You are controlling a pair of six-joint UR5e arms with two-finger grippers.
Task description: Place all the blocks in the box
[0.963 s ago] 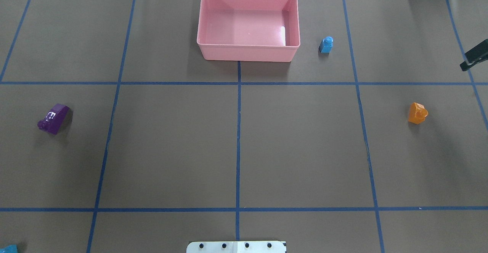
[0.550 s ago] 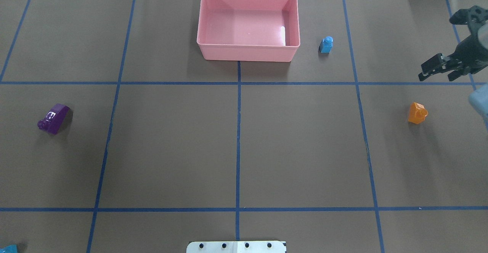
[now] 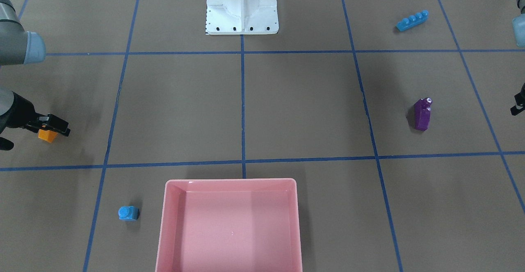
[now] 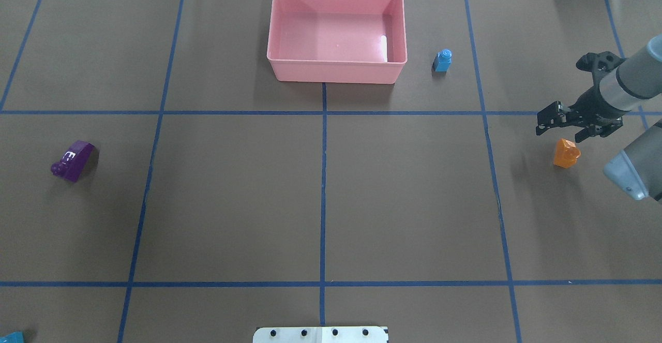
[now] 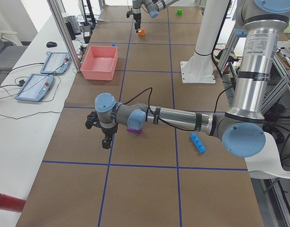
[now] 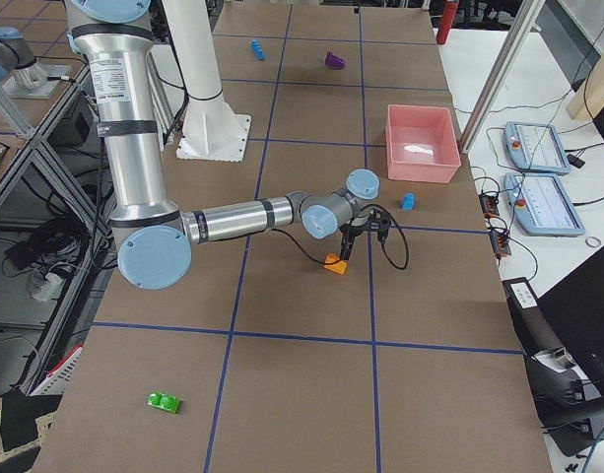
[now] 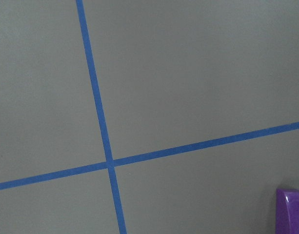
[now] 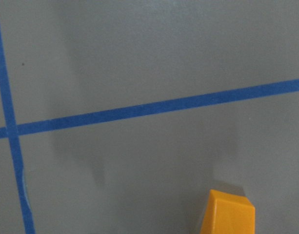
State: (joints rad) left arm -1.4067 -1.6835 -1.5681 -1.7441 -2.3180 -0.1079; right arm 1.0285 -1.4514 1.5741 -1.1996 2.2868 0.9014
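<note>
At the near edge, by the white robot base [image 4: 320, 334], two bricks wait their turn: the long blue brick [image 3: 412, 20] toward the near left corner and the green brick [image 6: 165, 401] toward the near right corner.

Halfway across the worktop, the purple brick [image 4: 73, 160] lies close to the left edge. The left gripper [image 5: 103, 135] hangs high, near the brick on the side toward that edge, not over it. Its jaws stand wide open.

At the same depth near the right edge sits the orange brick [image 4: 566, 152]. The right gripper [image 4: 561, 132] hovers just above it, jaws wide and holding nothing. This looks like the step in hand, the first pick. The brick sits low in the wrist view, so the gripper probably needs a small shift to centre it between the fingers. One face is sloped, so the pads should close on the two flat parallel sides or it may squirt out. Come straight down, squeeze, then lift higher than the box wall.

Toward the far edge, the small blue brick [image 4: 442, 60] stands just beside the right wall of the box [image 4: 336, 71]. The carry should pass above it. The box sits mid-way along the far edge, with no brick in it yet
</note>
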